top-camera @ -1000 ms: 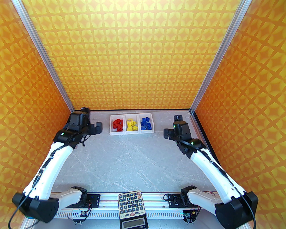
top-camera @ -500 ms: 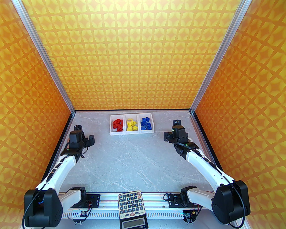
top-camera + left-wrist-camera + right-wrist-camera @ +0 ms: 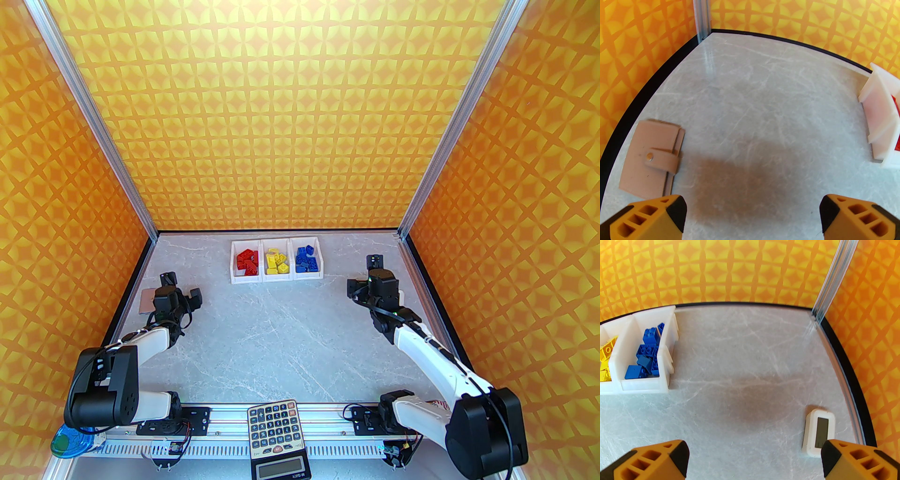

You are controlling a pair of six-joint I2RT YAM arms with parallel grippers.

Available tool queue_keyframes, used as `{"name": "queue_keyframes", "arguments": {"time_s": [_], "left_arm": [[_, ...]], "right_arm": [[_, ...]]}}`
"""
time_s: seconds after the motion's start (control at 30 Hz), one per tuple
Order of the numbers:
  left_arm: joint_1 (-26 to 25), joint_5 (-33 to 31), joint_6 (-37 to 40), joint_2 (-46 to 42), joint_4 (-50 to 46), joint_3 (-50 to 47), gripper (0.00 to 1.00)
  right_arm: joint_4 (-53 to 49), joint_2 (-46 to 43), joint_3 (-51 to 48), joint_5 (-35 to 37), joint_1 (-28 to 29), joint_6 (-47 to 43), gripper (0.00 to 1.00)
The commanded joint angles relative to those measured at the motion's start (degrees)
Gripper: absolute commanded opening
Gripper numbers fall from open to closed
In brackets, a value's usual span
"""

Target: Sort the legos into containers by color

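Observation:
Three joined white containers [image 3: 245, 280] stand at the back of the table. The left one holds red legos [image 3: 247, 262], the middle one yellow legos [image 3: 276, 262], the right one blue legos [image 3: 307, 260]. My left gripper [image 3: 190, 300] hangs open and empty left of the containers and nearer to me, beside a tan wallet. In the left wrist view its orange fingers [image 3: 658, 215] spread wide over bare table, with the container wall [image 3: 879, 112] at the right edge. My right gripper [image 3: 355, 288] is open and empty right of the containers; the blue legos [image 3: 645, 354] lie far left of its fingertips [image 3: 853, 458].
A tan snap wallet [image 3: 650, 157] lies by the left table edge. A small white device with a dark screen [image 3: 819, 431] sits near the right edge. A calculator [image 3: 275, 429] rests on the front rail. Orange patterned walls enclose three sides.
The left arm has folded back and down, carrying its gripper from beside the red bin toward me and uncovering the wallet. The right arm has drawn back slightly. Both grippers stayed open.

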Motion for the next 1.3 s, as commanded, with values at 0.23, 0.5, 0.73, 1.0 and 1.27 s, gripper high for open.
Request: {"name": "queue_keyframes", "arguments": {"time_s": [0.23,0.5,0.73,1.0,1.27], "left_arm": [[0.75,4.2,6.63,-2.15,21.76,-8.33,0.99],[0.91,4.08,7.19,5.92,30.52,-8.5,0.99],[-1.18,4.78,10.31,8.84,27.95,-5.66,0.99],[-1.18,4.72,10.03,8.48,31.46,-7.82,0.99],[-0.65,4.68,9.39,8.49,38.09,-11.34,0.99]], "right_arm": [[12.8,-3.88,-7.55,-1.12,-0.27,-3.5,0.98],[26.72,-1.84,-14.19,-4.51,-0.24,-5.19,0.98],[36.57,5.43,-15.68,-4.25,-0.62,-5.69,0.98],[46.99,12.07,-18.29,-3.93,-1.91,-3.71,0.99],[59.18,22.2,-20.33,-4.74,-4.26,-1.39,0.98]]}}
